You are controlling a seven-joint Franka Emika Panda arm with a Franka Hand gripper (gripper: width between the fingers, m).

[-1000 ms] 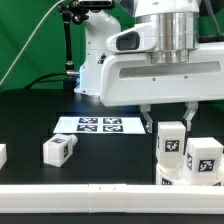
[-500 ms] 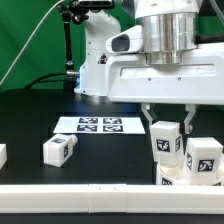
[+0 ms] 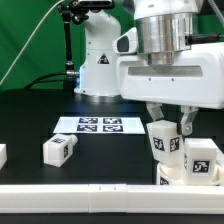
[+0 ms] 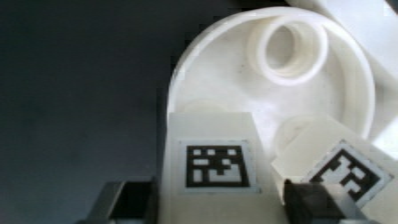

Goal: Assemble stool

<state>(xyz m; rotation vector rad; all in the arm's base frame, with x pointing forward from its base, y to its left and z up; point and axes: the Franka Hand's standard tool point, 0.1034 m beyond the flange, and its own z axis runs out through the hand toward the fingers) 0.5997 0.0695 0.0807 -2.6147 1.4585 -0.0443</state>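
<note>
Gripper (image 3: 168,124): clamped on one leg (image 3: 165,141), upright over the seat (image 3: 182,178).
Legs: three in full view, chunky white plastic, square tags.
Seat: one round white disc, exterior view's right.

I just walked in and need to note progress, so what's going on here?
The arm's gripper is shut on a white leg, holding it upright over the round seat at the exterior view's right. A second leg stands on the seat beside it. A third leg lies loose on the black table, near the marker board. I cannot tell whether the held leg is seated yet.
</note>
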